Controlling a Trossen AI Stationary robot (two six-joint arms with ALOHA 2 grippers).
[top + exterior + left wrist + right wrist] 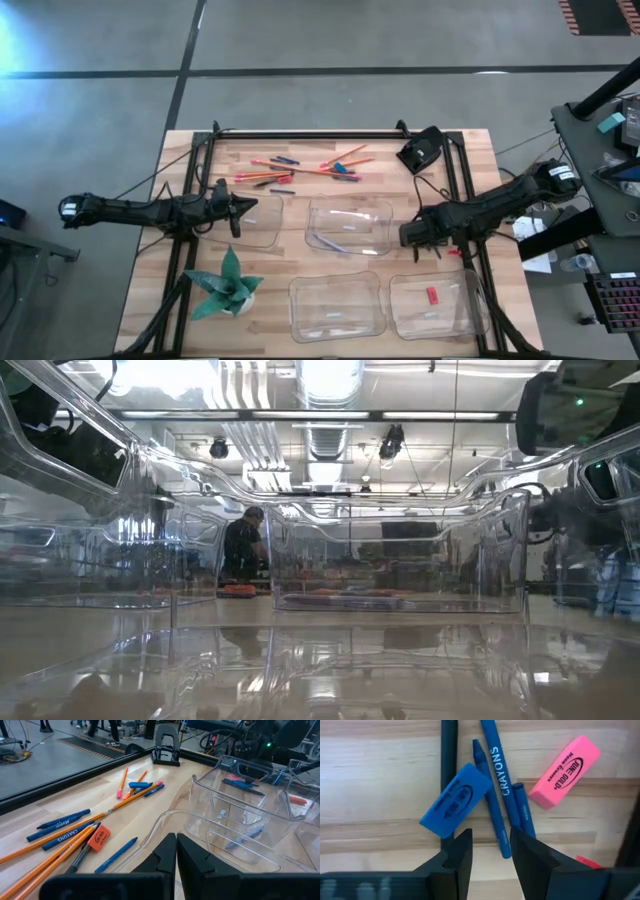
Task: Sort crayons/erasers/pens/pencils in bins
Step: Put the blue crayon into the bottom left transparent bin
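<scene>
My right gripper point(408, 236) point(491, 850) is open, pointing down over loose items right of the far middle bin point(348, 205). These are a blue eraser point(455, 800), blue crayons point(495, 770), a dark pen point(448, 760) and a pink eraser point(563, 771). One crayon's end shows between its fingers. My left gripper point(237, 212) point(176, 855) is shut and empty over the far left bin point(262, 240). Beyond it lies the pile point(300, 168) of orange pencils point(50, 860), crayons and a red eraser point(98, 836). The near right bin point(465, 310) holds a red eraser point(432, 295).
A green paper plant point(228, 285) stands at the near left. A black device point(422, 150) sits at the far edge. Black frame rails point(300, 135) run round the table. The near middle bin point(300, 310) lies beside the near right one. A person point(242, 550) stands far behind.
</scene>
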